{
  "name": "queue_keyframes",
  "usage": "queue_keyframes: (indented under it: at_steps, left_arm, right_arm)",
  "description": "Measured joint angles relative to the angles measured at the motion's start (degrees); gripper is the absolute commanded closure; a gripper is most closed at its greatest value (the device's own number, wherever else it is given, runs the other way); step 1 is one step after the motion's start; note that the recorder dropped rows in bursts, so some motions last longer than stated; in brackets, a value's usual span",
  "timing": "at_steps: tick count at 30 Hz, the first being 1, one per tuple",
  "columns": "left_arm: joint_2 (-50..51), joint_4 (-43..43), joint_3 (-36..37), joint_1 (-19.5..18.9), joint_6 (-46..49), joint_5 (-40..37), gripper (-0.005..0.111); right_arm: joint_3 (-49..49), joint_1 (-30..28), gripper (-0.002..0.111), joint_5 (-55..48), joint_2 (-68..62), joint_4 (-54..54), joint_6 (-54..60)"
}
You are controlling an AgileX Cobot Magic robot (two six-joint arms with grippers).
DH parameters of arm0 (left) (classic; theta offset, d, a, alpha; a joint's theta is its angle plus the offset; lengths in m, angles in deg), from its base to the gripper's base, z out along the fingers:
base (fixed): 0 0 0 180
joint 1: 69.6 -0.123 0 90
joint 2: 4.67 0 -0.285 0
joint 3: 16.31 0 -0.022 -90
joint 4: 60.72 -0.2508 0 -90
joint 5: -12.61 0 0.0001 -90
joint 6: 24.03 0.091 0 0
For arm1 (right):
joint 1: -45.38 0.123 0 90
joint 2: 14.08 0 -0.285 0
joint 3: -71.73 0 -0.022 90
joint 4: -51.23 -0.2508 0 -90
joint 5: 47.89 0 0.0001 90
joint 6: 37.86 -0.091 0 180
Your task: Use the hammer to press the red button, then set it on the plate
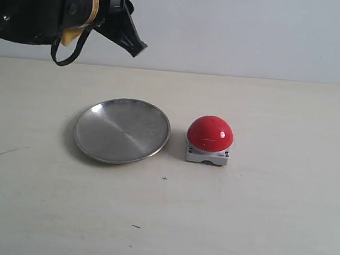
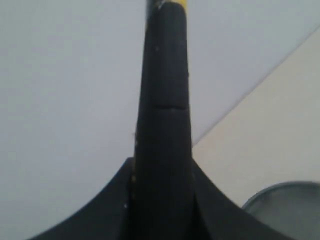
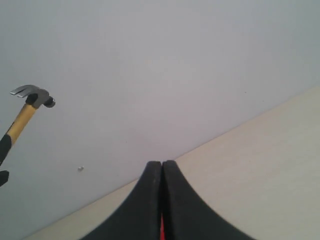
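Looking across the pale table [image 1: 268,235], findings as follows. High above it the left gripper [image 2: 162,167] has its jaws clamped narrow on the black grip of the hammer [image 2: 163,100]. The handle runs straight out from between the fingers [image 2: 95,215] and turns yellow further along. The right wrist view shows the steel head [image 3: 31,94] raised against the grey wall [image 3: 175,60], well apart from the right jaws and off to one side of them. The handle's yellow end [image 1: 73,33] shows behind the left jaws. The right gripper [image 3: 162,172] has its jaws pressed flat together on themselves; a thin red sliver shows in the seam, source not determinable. The plate [image 1: 122,130], round brushed metal, lies flat on the table below the left jaws. The red button [image 1: 210,133], on its grey base [image 1: 207,157], sits just beside the plate without touching it, on the side away from the left jaws.
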Motion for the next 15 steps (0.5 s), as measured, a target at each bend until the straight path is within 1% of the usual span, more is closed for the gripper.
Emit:
queue_keyframes:
  at_steps: [2, 4, 7, 9, 12, 15]
  left_arm:
    - [0.1, 9.6, -2.3, 1.0, 12.2, -5.9, 0.107]
    - [0.1, 23.3, -5.5, 1.1, 22.3, -11.9, 0.107]
    - [0.1, 43.9, -10.2, 0.6, 34.7, -20.9, 0.107]
    - [0.1, 54.5, -11.6, 0.5, 39.4, -25.4, 0.107]
    - [-0.2, 68.4, -11.8, 0.6, 42.6, -25.7, 0.107]
    - [-1.9, 77.6, -10.0, 1.3, 43.9, -22.6, 0.107]
  right_arm:
    - [0.0, 0.0, 0.108, -0.1, 0.0, 0.0, 0.0]
    - [0.0, 0.0, 0.108, -0.1, 0.0, 0.0, 0.0]
    - [0.0, 0.0, 0.108, -0.1, 0.0, 0.0, 0.0]
    - [0.0, 0.0, 0.108, -0.1, 0.0, 0.0, 0.0]
    - [0.0, 0.0, 0.108, -0.1, 0.0, 0.0, 0.0]
    - [0.0, 0.0, 0.108, -0.1, 0.0, 0.0, 0.0]
